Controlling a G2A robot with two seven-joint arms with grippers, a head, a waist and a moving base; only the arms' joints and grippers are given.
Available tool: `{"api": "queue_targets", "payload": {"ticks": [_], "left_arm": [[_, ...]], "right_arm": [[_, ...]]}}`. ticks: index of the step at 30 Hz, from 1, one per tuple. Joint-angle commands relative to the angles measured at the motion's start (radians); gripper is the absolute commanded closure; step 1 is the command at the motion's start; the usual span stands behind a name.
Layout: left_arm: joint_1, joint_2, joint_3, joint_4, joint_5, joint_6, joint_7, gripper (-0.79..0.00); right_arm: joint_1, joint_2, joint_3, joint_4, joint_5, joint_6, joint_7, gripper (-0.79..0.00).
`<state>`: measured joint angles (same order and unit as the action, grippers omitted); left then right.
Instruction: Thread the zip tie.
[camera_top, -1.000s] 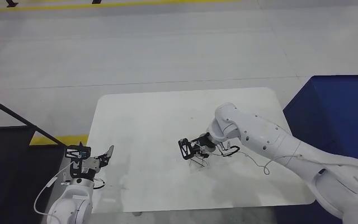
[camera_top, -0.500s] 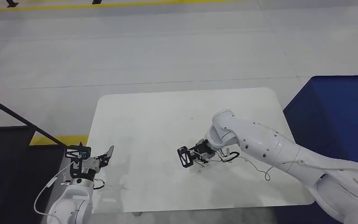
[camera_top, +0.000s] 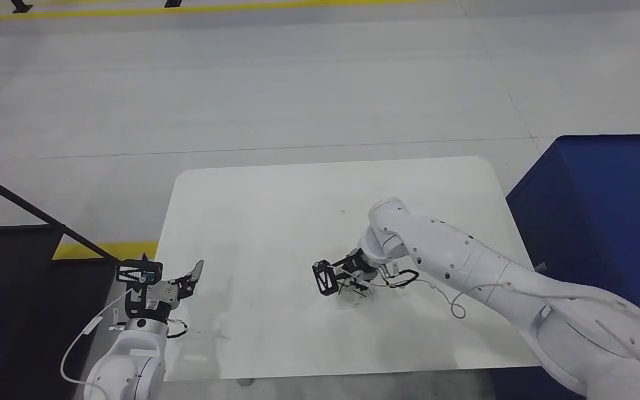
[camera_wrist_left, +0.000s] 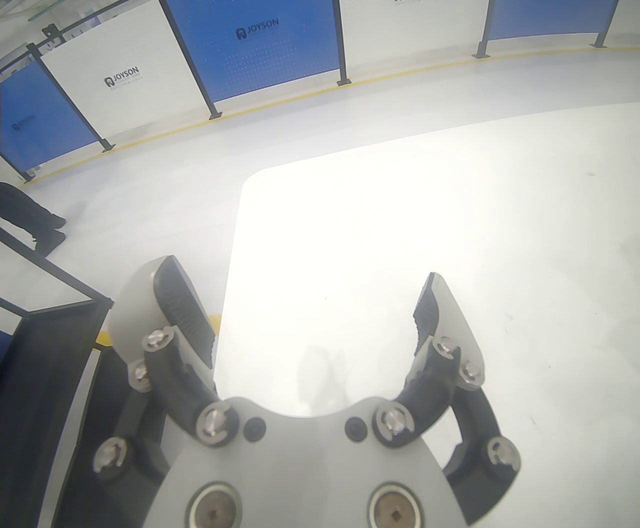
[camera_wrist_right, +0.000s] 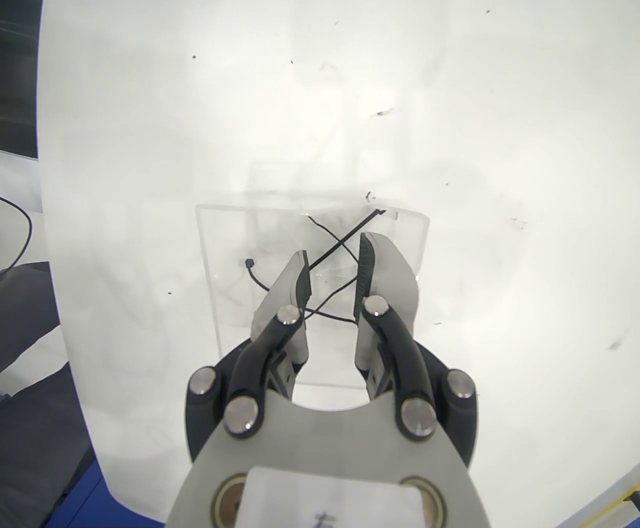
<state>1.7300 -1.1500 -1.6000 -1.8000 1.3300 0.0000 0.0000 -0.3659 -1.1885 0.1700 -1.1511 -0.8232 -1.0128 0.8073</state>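
The right pincer (camera_wrist_right: 334, 247) stands partly open, its two ribbed pads a narrow gap apart and clamped on nothing. It hangs tips down over a clear box (camera_wrist_right: 225, 260), within the box's outline. A black zip tie (camera_wrist_right: 350, 235) runs aslant through the gap between the pads. One end lies beyond the tips near the box's far wall, and the other end passes close by one pad; whether it touches that pad I cannot tell. A curled tie (camera_wrist_right: 248, 261) with a small head lies in the box just beside the pincer, and further thin black strands cross beneath it. The box sits on the white worktop (camera_wrist_right: 450, 125), which is flecked with small dark marks. Well apart, over the worktop's edge, the left pincer (camera_wrist_left: 300, 272) is spread wide and holds nothing.
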Motion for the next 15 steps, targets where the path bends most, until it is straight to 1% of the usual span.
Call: {"api": "queue_targets", "payload": {"ticks": [1,5,6,9,10,11,15], "left_arm": [[0.0,0.0,0.0,0.0,0.0,0.0,0.0,-0.785],[0.0,0.0,0.0,0.0,0.0,0.0,0.0,-0.785],[0.0,0.0,0.0,0.0,0.0,0.0,0.0,-0.785],[0.0,0.0,0.0,0.0,0.0,0.0,0.0,-0.785],[0.0,0.0,0.0,0.0,0.0,0.0,0.0,-0.785],[0.0,0.0,0.0,0.0,0.0,0.0,0.0,-0.785],[0.0,0.0,0.0,0.0,0.0,0.0,0.0,-0.785]], "right_arm": [[-0.001,-0.013,0.0,0.014,-0.004,0.001,0.001,-0.212],[0.001,-0.036,0.0,0.053,-0.006,0.001,0.001,-0.197],[0.0,-0.042,0.0,0.063,-0.008,0.001,0.001,-0.182],[-0.002,-0.058,0.0,0.087,-0.012,0.001,0.001,-0.117],[-0.002,-0.064,0.0,0.095,-0.014,0.001,0.001,-0.046],[-0.003,-0.069,0.0,0.101,-0.014,0.001,0.001,0.0],[-0.001,-0.08,0.0,0.116,-0.011,0.001,0.001,0.0]]}}
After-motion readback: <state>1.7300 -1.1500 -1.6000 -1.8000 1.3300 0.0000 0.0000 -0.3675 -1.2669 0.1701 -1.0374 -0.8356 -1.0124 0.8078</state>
